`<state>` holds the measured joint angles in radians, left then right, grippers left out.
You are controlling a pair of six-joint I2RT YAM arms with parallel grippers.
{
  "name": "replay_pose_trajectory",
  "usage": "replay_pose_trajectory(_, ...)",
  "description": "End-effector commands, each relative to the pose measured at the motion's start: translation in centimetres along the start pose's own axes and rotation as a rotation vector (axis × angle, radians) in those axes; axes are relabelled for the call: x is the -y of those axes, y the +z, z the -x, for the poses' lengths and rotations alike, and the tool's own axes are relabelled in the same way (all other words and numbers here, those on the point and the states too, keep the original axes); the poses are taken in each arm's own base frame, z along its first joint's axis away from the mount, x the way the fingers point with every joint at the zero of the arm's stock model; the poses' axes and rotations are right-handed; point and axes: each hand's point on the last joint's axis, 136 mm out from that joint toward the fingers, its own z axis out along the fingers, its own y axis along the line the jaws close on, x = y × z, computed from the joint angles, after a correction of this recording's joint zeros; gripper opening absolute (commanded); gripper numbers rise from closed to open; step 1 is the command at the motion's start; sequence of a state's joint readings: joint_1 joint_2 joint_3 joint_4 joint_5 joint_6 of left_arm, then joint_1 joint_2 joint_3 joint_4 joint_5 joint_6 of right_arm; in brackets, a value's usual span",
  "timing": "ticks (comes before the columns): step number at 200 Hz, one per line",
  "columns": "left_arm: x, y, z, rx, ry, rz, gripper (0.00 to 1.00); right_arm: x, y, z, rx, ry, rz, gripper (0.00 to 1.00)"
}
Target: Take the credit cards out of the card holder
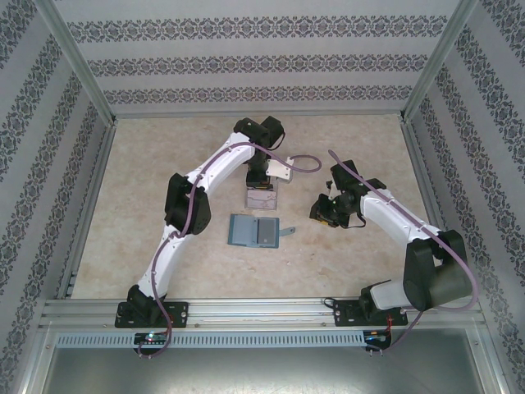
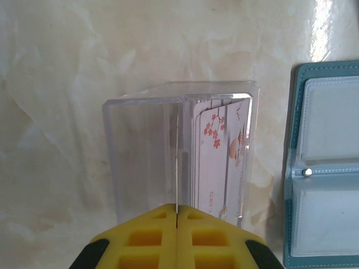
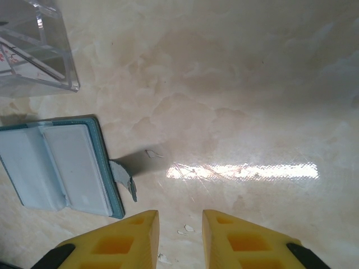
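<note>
Left tool (image 2: 176, 216) pinched shut on a thin card (image 2: 176, 168) seen edge-on, in clear tray (image 2: 140, 157) beside pale blossom card (image 2: 219, 151). Card holder (image 1: 253, 231) lies open on table (image 1: 139, 156), at tray's 6 o'clock. Right tool (image 3: 179, 235) at holder's 3 o'clock, narrowly parted, empty.

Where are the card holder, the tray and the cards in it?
card holder (image 3: 67, 162), right wrist view, inner pocket
tray (image 2: 140, 157), left wrist view, clear wall
cards (image 2: 219, 162), left wrist view, flowered face

The left hand (image 2: 176, 213), its yellow fingers (image 2: 197, 221) pressed together, sat at the bottom edge before a clear plastic box (image 2: 140, 157) on the pale marbled worktop (image 2: 67, 61). Upright in the box's right part stood pale blossom-printed cards (image 2: 219, 151). An open teal folding card holder (image 2: 325, 117) lay just right.
</note>
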<state>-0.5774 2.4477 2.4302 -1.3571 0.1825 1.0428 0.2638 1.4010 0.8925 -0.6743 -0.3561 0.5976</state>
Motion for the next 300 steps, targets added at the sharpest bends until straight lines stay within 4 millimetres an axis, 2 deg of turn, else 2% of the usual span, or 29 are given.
replay_pose_trajectory(1, 0.7, -0.1, -1.0, -0.014, -0.031, -0.057, 0.0, 0.3, -0.2, -0.4, -0.009, -0.007, 0.002, 0.27)
replay_pose_trajectory(13, 0.6, 0.0, -1.1, -0.02, -0.034, -0.056, 0.01, 0.3, -0.1, -0.4, -0.011, -0.007, 0.002, 0.27)
replay_pose_trajectory(36, -0.3, 0.2, -1.3, -0.031, -0.044, -0.025, 0.13, 0.3, 0.0, -0.3, -0.012, -0.007, 0.0, 0.27)
replay_pose_trajectory(69, -2.6, -0.5, -1.2, -0.024, -0.071, 0.073, 0.21, 0.1, 0.0, -0.1, -0.012, -0.007, 0.001, 0.27)
replay_pose_trajectory(97, -4.1, -1.5, -1.2, -0.011, -0.081, 0.141, 0.22, 0.0, 0.1, 0.0, -0.012, -0.005, 0.003, 0.27)
replay_pose_trajectory(147, -5.4, -2.3, -1.2, -0.001, -0.092, 0.205, 0.22, 0.0, 0.0, 0.1, -0.009, -0.005, 0.003, 0.27)
replay_pose_trajectory(209, -5.0, -0.1, -1.6, -0.018, -0.106, 0.155, 0.23, 0.1, 0.2, 0.0, -0.014, 0.0, 0.003, 0.27)
replay_pose_trajectory(300, -3.7, 1.5, -1.9, -0.023, -0.121, 0.088, 0.26, 0.0, 0.1, -0.1, -0.017, -0.001, 0.006, 0.27)
